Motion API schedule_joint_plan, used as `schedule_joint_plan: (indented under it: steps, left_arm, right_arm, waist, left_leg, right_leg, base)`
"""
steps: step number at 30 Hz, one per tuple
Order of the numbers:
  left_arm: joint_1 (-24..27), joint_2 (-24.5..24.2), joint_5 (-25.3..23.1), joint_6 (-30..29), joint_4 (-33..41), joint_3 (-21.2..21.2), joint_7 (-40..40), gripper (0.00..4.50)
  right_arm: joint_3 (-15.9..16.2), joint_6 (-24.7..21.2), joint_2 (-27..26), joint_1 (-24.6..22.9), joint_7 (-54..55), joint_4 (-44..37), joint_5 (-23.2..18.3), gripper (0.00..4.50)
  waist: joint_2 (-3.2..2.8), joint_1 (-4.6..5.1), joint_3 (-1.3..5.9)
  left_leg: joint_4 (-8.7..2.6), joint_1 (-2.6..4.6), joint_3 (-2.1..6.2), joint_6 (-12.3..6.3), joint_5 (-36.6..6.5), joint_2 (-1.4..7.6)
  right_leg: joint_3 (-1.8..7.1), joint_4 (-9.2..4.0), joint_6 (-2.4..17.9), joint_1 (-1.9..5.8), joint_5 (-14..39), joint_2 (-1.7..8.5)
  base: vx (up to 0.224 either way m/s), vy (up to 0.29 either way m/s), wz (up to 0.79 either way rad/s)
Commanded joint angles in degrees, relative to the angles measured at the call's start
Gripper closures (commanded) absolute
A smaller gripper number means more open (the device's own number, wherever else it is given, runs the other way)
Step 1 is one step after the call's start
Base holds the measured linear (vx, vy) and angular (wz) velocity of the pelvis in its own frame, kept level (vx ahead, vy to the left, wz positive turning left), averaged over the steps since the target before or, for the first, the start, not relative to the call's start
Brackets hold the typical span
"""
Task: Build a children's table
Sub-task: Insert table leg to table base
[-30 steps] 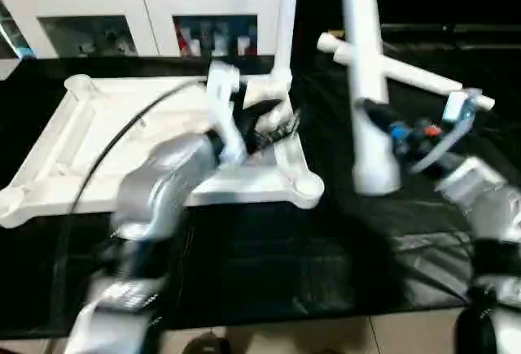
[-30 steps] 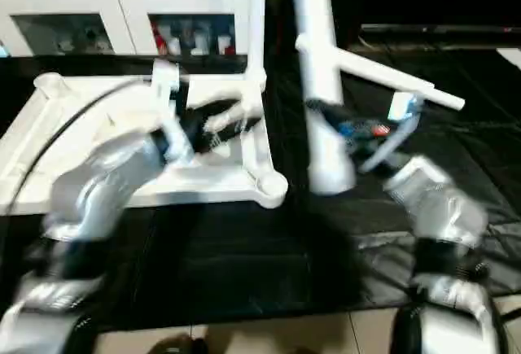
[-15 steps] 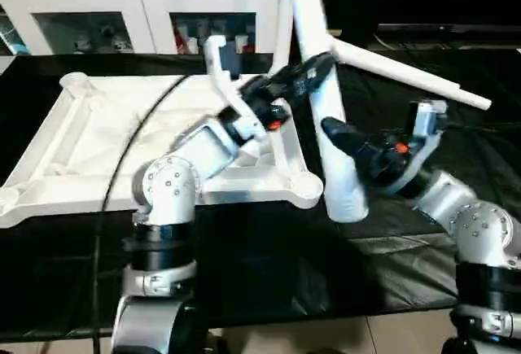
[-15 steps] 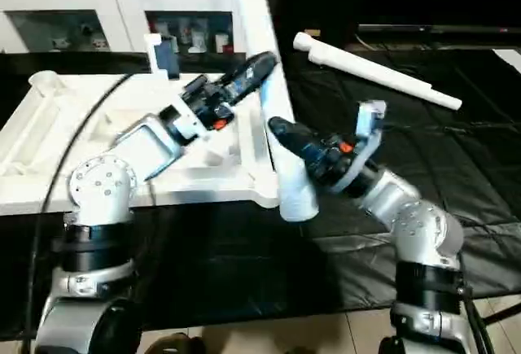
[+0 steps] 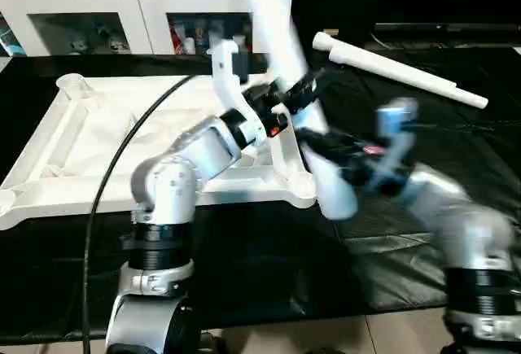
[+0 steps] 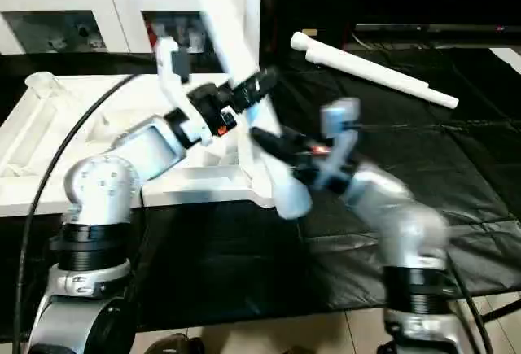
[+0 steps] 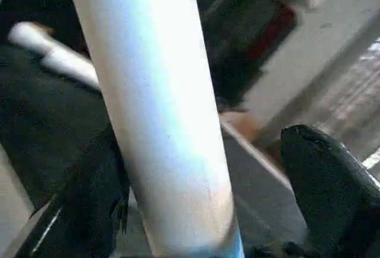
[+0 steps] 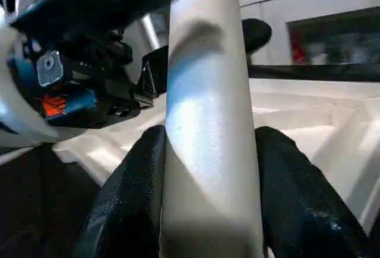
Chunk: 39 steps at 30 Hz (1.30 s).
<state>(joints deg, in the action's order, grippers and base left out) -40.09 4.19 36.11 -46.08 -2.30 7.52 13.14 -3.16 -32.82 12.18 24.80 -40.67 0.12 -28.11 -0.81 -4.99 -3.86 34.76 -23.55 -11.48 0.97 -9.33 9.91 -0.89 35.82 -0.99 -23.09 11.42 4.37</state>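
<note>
— While that white cabinet (image 5: pixel 146 12) sits along the back with its glass doors, what is crowding the work?

— A black cable (image 5: pixel 122 159) arcs over the left forearm and across the table top (image 5: pixel 122 134), which lies ribbed side up on the black-covered desk (image 5: pixel 269 264). One leg already stands upright (image 6: pixel 252 12) at the top's far right corner. Two spare legs lie side by side on the cloth, off to the right.

— And the leg being handled?

— It leans steeply, its thick end low beside the near right corner socket (image 5: pixel 303 185). The held leg (image 5: pixel 285 61) crosses in front of the upright one.

— Who has it?

— The right pincer (image 8: pixel 208 204) pinches it, a black finger pressed on each side; you see that from the right wrist. The left pincer (image 7: pixel 202 198) is spread wide around the same leg higher up; from its wrist, one finger (image 7: pixel 89 204) lies against the tube and the other (image 7: pixel 332 181) stands clear.

— Any room left?

— Bare cloth lies at the desk's near edge, with pale floor tiles (image 5: pixel 399 329) beyond.
</note>
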Motion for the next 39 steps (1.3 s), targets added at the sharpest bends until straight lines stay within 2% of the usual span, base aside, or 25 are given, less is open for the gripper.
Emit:
schedule_joint_plan:
  steps: [1,2,3,4,6,8,9,12,15,18,23,36,39]
  left_arm:
    - [-1.7,1.7,-2.2,1.9,-0.8,0.1,-4.8,0.72]
    - [-1.9,2.7,-2.7,2.6,-1.2,0.8,-6.6,0.75]
    - [-2.0,3.1,-2.5,2.6,-1.2,1.0,-7.1,0.75]
    - [-2.2,4.3,-1.9,2.6,-1.3,1.9,-8.5,1.03]
    - [-2.2,6.3,-0.8,2.4,-1.4,3.1,-10.5,1.17]
    - [-2.1,7.2,-0.6,2.3,-1.3,2.9,-11.2,1.27]
    - [-1.9,7.6,-0.9,2.4,-1.3,2.5,-11.5,1.40]
    - [-1.6,9.0,-1.4,2.8,-0.8,2.4,-13.4,1.59]
    - [-1.6,9.3,-1.5,3.0,-0.5,2.6,-14.3,1.88]
    - [-1.7,9.2,-1.3,3.3,-0.3,2.5,-14.6,2.06]
    - [-2.0,8.8,-0.8,4.0,-0.5,2.5,-14.9,2.47]
    - [-3.0,7.5,-0.7,5.9,-1.6,2.8,-15.1,2.63]
    - [-3.0,6.4,-0.8,7.2,-2.1,2.2,-15.3,2.63]
  right_arm:
    - [2.6,3.9,-0.8,1.3,3.1,-1.9,4.3,2.67]
    - [4.9,6.4,-0.5,1.4,4.6,-1.9,7.7,2.67]
    - [5.7,7.0,-0.5,1.4,5.0,-1.9,8.7,2.67]
    - [8.3,9.1,-0.4,1.4,6.2,-2.0,12.0,2.67]
    - [10.2,10.8,-1.8,1.7,9.4,-1.3,15.0,2.67]
    - [10.5,11.6,-3.0,2.3,12.2,-0.3,16.5,2.67]
    - [10.6,12.2,-3.7,2.5,13.7,0.3,17.5,2.67]
    - [10.5,14.9,-5.2,3.2,16.5,1.4,19.4,2.67]
    - [10.3,15.7,-5.4,3.6,17.0,1.7,19.6,2.67]
    - [10.5,16.4,-5.4,3.9,17.5,2.3,20.4,2.67]
    - [10.9,17.2,-5.7,4.3,17.6,2.9,20.9,2.67]
    - [11.9,17.4,-5.3,5.3,16.0,4.0,21.3,2.67]
    - [11.3,16.3,-5.6,5.7,14.6,4.0,19.8,2.67]
  waist:
    - [1.11,0.15,4.49]
    - [1.19,0.22,4.53]
    - [1.27,0.28,4.56]
    - [1.13,0.24,4.61]
    - [1.00,0.30,4.65]
    - [1.03,0.34,4.67]
    - [1.25,0.52,4.61]
    - [0.97,0.47,4.64]
    - [0.80,0.40,4.70]
    - [0.97,0.45,4.86]
    - [0.92,0.47,4.86]
    - [0.81,0.39,4.97]
    - [0.74,0.38,4.95]
  left_leg:
    - [-3.74,1.74,1.43,0.28,-7.8,2.59]
    - [-3.73,1.71,1.44,0.06,-7.7,2.58]
    - [-3.63,1.66,1.37,-0.03,-7.1,2.51]
    - [-3.54,1.58,1.35,-0.18,-6.6,2.47]
    - [-3.47,1.61,1.32,-0.60,-6.5,2.39]
    - [-3.49,1.61,1.39,-1.00,-6.5,2.41]
    - [-3.51,1.53,1.30,-1.23,-6.7,2.31]
    - [-3.56,1.74,1.37,-1.15,-7.5,2.50]
    - [-3.55,1.82,1.41,-1.02,-7.4,2.56]
    - [-3.45,1.60,1.41,-1.62,-5.9,2.46]
    - [-3.33,1.62,1.33,-2.10,-5.9,2.42]
    - [-3.16,1.69,1.34,-2.43,-5.3,2.44]
    - [-3.19,1.72,1.34,-2.30,-5.9,2.42]
  right_leg:
    - [1.40,-4.72,9.0,2.04,10.5,2.99]
    - [1.39,-4.68,9.3,2.19,9.3,2.97]
    - [1.36,-4.63,9.5,2.22,8.1,2.87]
    - [1.39,-4.47,9.8,2.35,7.0,2.90]
    - [1.42,-4.36,10.1,2.26,6.0,2.83]
    - [1.38,-4.33,10.4,2.25,5.6,2.79]
    - [1.38,-4.40,10.4,2.27,5.7,2.69]
    - [1.37,-4.33,10.4,2.09,6.5,2.70]
    - [1.38,-4.23,10.1,2.08,5.4,2.59]
    - [1.25,-3.96,10.4,2.34,2.6,2.62]
    - [1.29,-4.00,10.8,2.35,2.4,2.65]
    - [1.25,-3.76,11.2,2.43,1.3,2.59]
    - [1.24,-3.86,11.2,2.41,2.1,2.61]
  base:
    - [0.000,0.000,0.00]
    - [0.000,0.000,0.00]
    - [0.000,0.000,0.00]
    - [0.000,0.000,0.00]
    - [0.000,0.000,0.00]
    - [0.000,0.000,0.00]
    - [0.000,0.000,0.00]
    - [0.000,0.000,0.00]
    - [0.000,0.000,0.00]
    - [0.000,0.000,0.00]
    - [0.000,0.000,0.00]
    - [0.000,0.000,0.00]
    - [0.000,0.000,0.00]
